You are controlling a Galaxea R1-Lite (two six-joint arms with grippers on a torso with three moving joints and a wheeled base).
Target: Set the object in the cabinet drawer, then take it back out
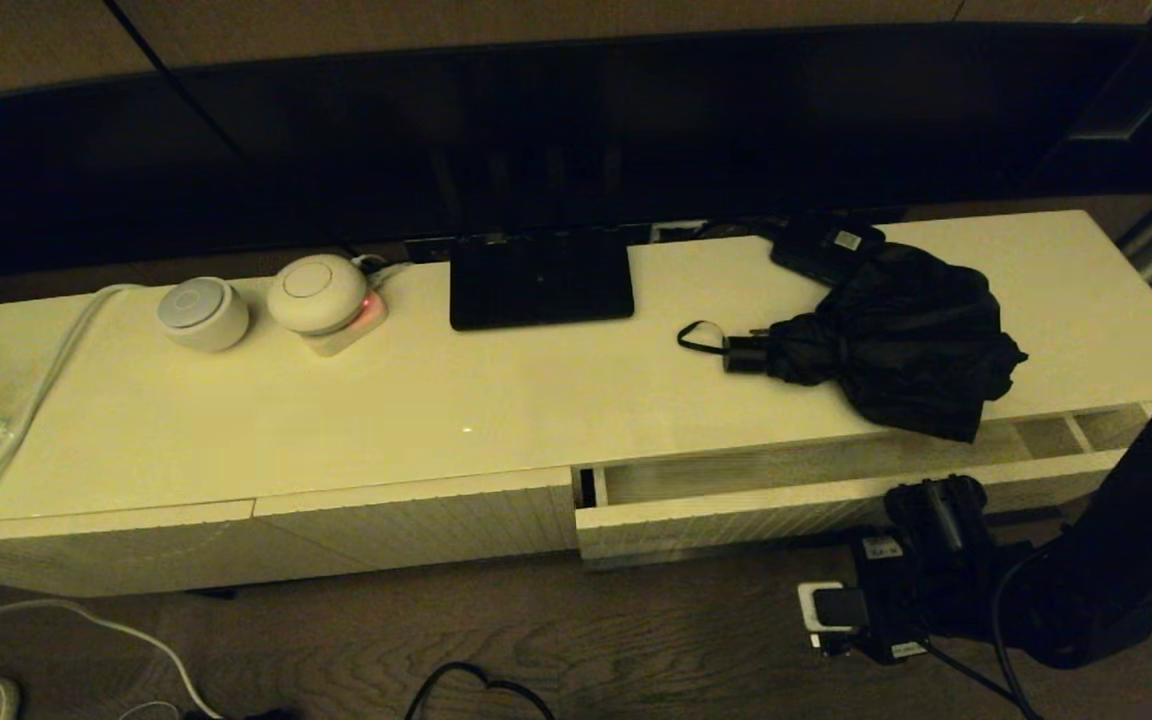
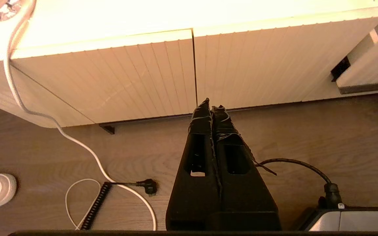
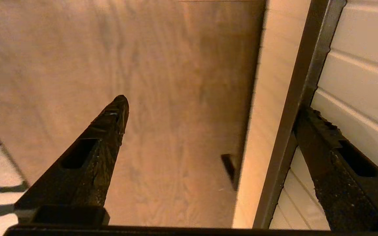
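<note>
The right gripper [image 3: 208, 111] works at the front of the cabinet drawer [image 1: 836, 505], its fingers [image 3: 103, 131] spread wide: one finger is hooked into the long dark handle slot [image 3: 290, 114] of the ribbed front, the other hangs free on the outer side over the wooden floor [image 3: 176, 82]. The drawer stands only partly pulled out, a narrow strip of its pale interior showing. The black compact umbrella [image 1: 886, 340] lies above and beyond those fingers on the cabinet top [image 1: 436, 400], handle and wrist loop pointing toward the flat black stand [image 1: 541, 280], its bunched canopy overhanging the front edge just over the open gap.

The step in hand appears to be opening the drawer, and it looks well short of finished. Done well, the pull would run straight out along the drawer's travel, with the hooked finger kept seated in the slot so it cannot slip free. The gap probably needs to grow a good deal wider before the bulky canopy can drop in without catching.

The left gripper [image 2: 211, 108] is parked low before the ribbed closed front panels [image 2: 110, 75], fingers pressed together and holding nothing, with a white cable [image 2: 77, 144] trailing across the floor nearby.
</note>
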